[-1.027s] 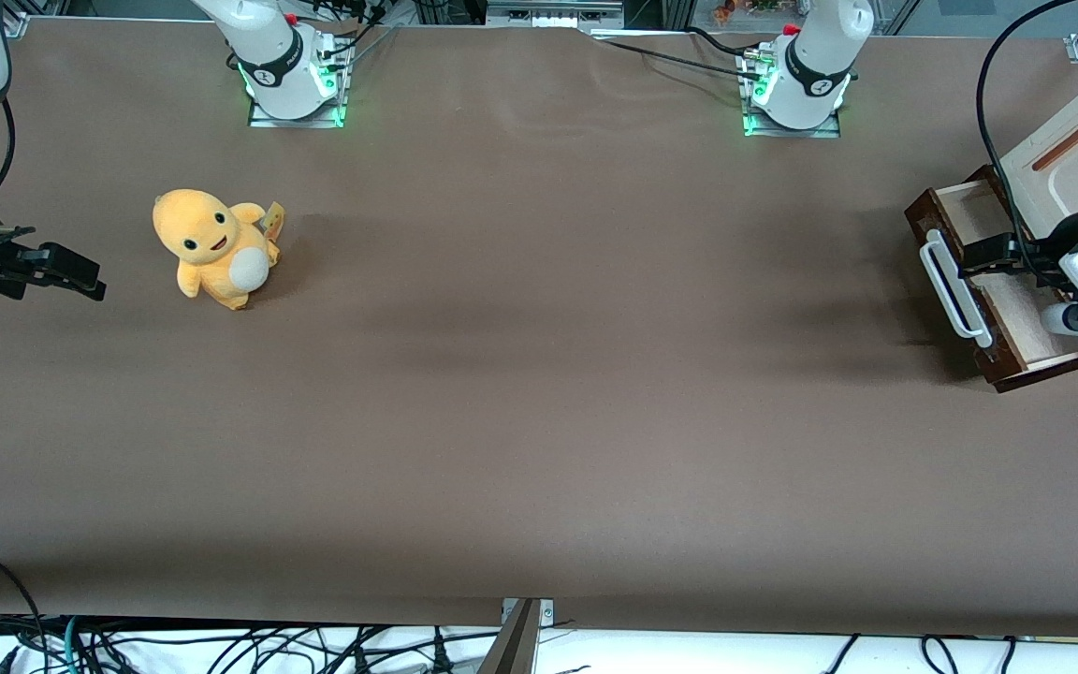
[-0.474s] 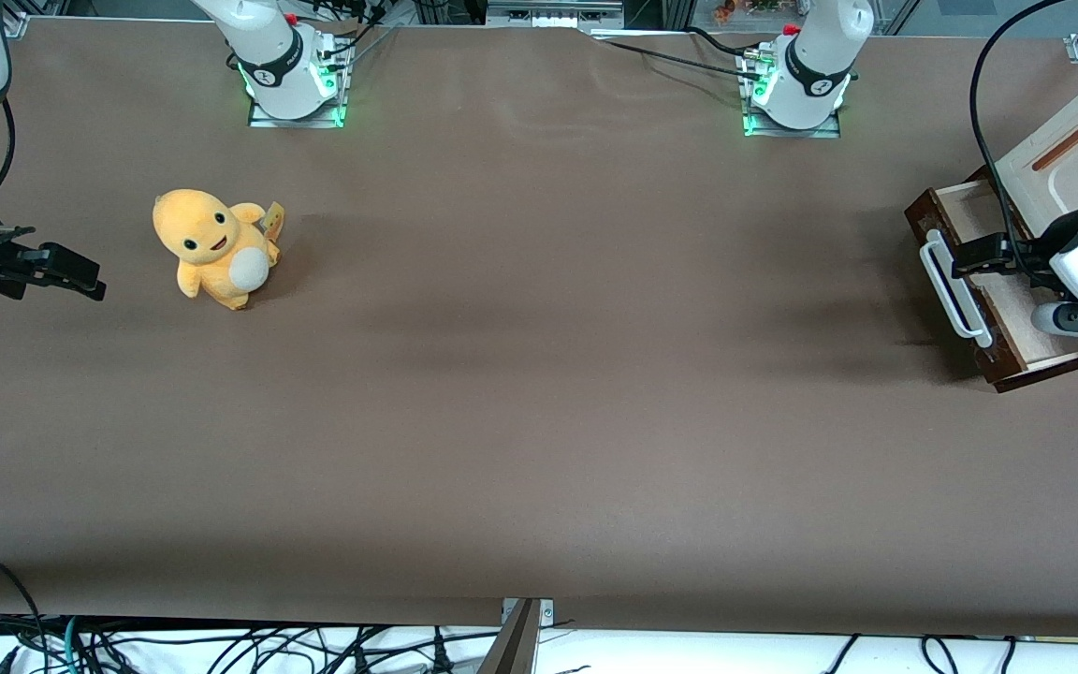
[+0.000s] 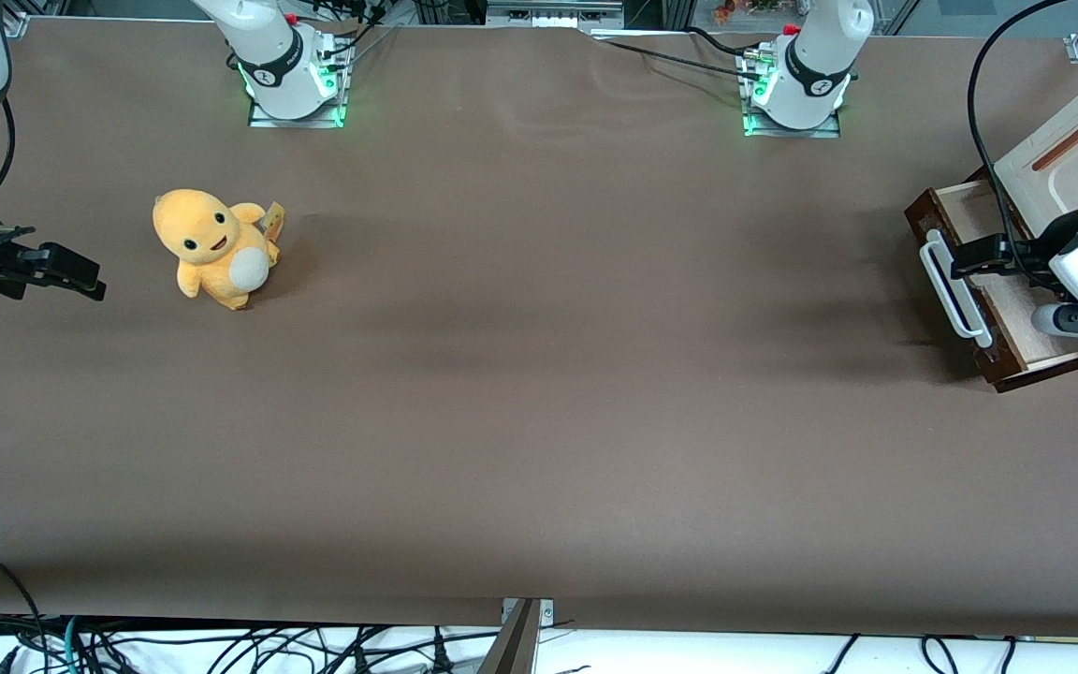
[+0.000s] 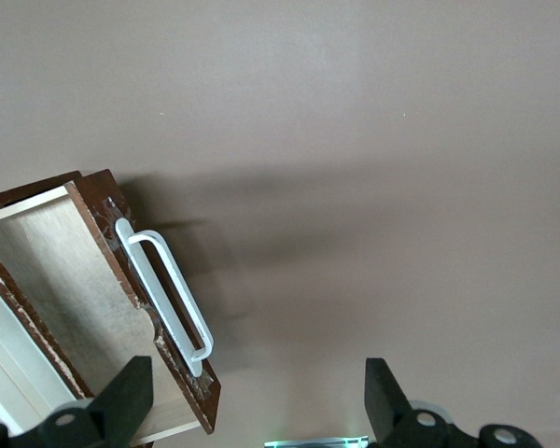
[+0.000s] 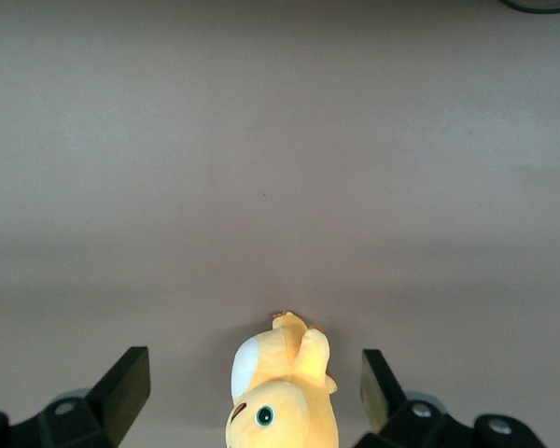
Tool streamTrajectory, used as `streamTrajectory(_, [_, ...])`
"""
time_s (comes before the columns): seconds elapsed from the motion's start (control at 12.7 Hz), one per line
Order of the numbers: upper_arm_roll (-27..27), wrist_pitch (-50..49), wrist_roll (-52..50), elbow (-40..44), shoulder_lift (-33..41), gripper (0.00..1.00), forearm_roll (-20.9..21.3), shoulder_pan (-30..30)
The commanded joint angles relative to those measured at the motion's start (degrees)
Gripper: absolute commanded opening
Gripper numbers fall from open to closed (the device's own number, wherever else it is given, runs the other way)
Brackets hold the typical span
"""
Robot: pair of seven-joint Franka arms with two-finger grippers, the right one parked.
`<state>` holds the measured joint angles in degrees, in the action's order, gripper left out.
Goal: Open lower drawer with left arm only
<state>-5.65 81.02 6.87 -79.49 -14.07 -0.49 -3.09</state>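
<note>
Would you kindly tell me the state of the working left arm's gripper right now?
Left arm's black two-finger gripper: open, holding nothing, above the pulled-out dark brown wooden lower drawer, clear of its long white bar handle.

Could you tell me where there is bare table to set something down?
The brown table is bare between the orange plush toy and the lower drawer. It is crowded only at the cream cabinet, where the open left gripper hovers above the pulled-out drawer.
</note>
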Motion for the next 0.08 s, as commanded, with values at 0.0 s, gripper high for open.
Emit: streamTrajectory(0.0, [0.1,-0.4,-0.9,0.4,0.4,1.0,0.7,-0.2])
